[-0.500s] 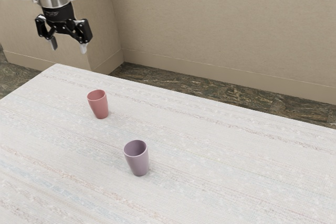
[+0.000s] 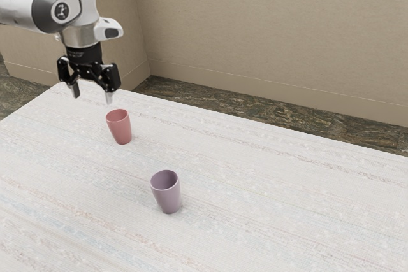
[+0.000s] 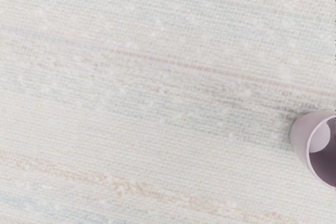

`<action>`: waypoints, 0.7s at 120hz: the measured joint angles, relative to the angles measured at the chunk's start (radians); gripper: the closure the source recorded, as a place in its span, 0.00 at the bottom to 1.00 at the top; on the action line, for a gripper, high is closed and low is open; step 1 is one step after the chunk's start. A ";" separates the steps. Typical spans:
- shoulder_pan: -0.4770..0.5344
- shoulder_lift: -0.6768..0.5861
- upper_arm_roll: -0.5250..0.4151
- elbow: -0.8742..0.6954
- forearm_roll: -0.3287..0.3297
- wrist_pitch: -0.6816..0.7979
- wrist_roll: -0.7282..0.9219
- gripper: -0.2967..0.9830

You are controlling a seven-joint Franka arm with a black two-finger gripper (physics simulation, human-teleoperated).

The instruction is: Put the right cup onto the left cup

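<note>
Standing lower than the gripper [image 2: 92,99]: pink cup [image 2: 122,133], purple cup [image 2: 168,200].

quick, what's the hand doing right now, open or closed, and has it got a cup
Hand: open and empty; the pink cup and the purple cup both stand on the table.

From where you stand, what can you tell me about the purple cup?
The purple cup is a muted mauve tumbler with a round, open rim, no handle in sight, and smooth sides narrowing toward the base; it could be plastic or ceramic. It looks empty and stands upright on the pale, faintly striped table, apart from the pink cup. Only the table touches it.
</note>
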 joint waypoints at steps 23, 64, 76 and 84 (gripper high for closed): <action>0.003 0.026 -0.015 -0.093 -0.074 0.070 0.010 0.23; -0.009 0.091 -0.064 -0.199 -0.124 0.216 0.007 0.23; -0.016 0.111 -0.073 -0.223 -0.134 0.244 0.002 0.23; -0.011 0.131 -0.088 -0.232 -0.137 0.258 -0.002 0.23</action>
